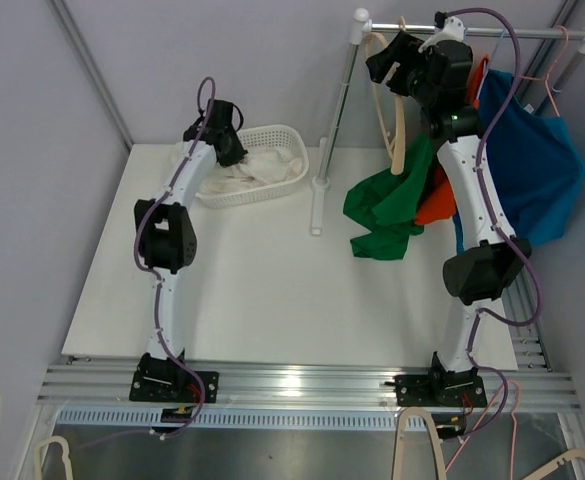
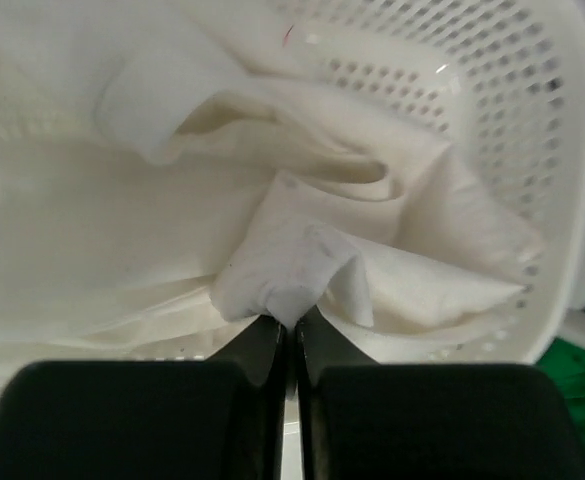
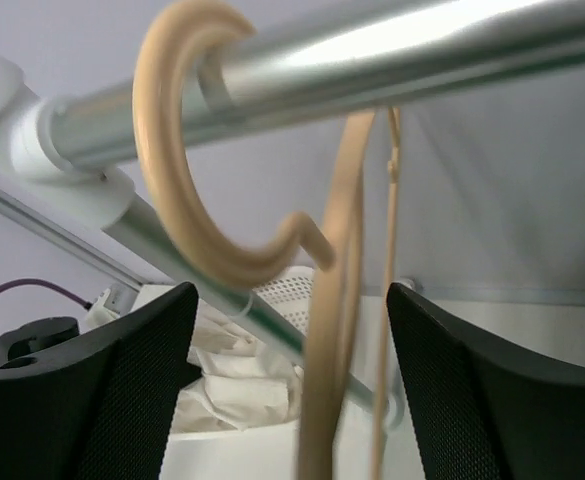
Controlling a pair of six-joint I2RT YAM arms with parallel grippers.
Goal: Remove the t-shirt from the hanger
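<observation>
A beige hanger (image 1: 397, 125) hangs from the metal rail (image 1: 492, 32). In the right wrist view its hook (image 3: 172, 180) curls over the rail (image 3: 392, 45). My right gripper (image 1: 400, 60) (image 3: 290, 300) is open, one finger on each side of the hanger's neck. A green t-shirt (image 1: 387, 210) hangs from the rack behind my right arm, beside the hanger's lower end. My left gripper (image 1: 230, 148) (image 2: 294, 322) is over the white basket (image 1: 290, 133), shut on a fold of a white t-shirt (image 2: 302, 265).
An orange garment (image 1: 434, 205) and a blue one (image 1: 532, 170) hang behind my right arm. The rack's pole (image 1: 334, 110) stands on a foot (image 1: 317, 210) at mid-table. The basket wall (image 2: 532, 120) is right of my left fingers. Spare hangers (image 1: 417, 440) hang below the table's front.
</observation>
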